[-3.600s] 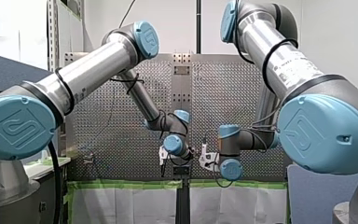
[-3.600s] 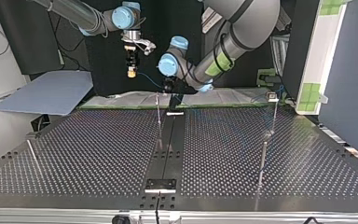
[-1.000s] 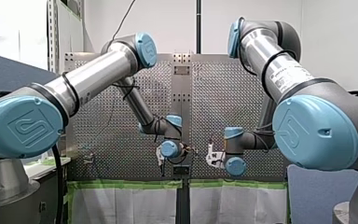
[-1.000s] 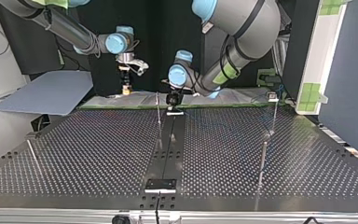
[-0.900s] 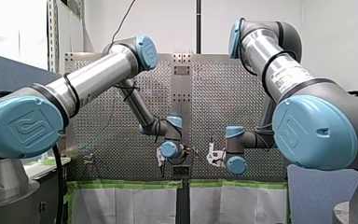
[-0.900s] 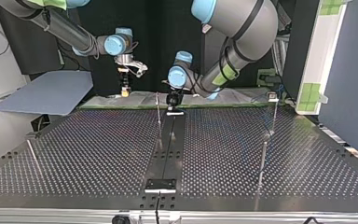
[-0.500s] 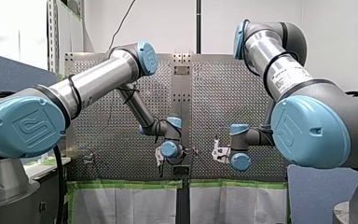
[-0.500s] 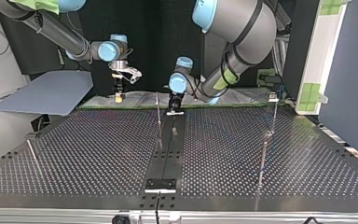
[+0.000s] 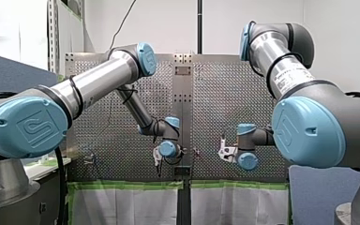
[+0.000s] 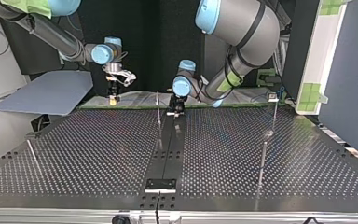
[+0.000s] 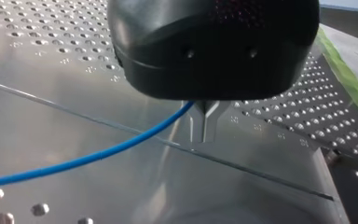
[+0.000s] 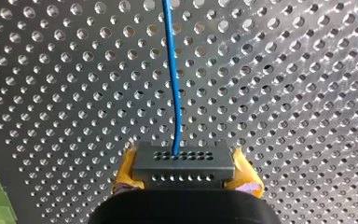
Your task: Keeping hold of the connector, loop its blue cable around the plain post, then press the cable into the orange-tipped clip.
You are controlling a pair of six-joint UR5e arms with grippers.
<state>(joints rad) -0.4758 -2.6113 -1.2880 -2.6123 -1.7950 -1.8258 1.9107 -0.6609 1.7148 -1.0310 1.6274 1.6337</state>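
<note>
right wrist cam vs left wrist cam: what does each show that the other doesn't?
Right wrist only: the grey connector clamped between my right gripper's yellow pads, with the blue cable leaving one of its holes. Left wrist only: my left gripper, its metal fingers shut where the cable runs into them, over a smooth plate. Both: the blue cable and the perforated table.
</note>
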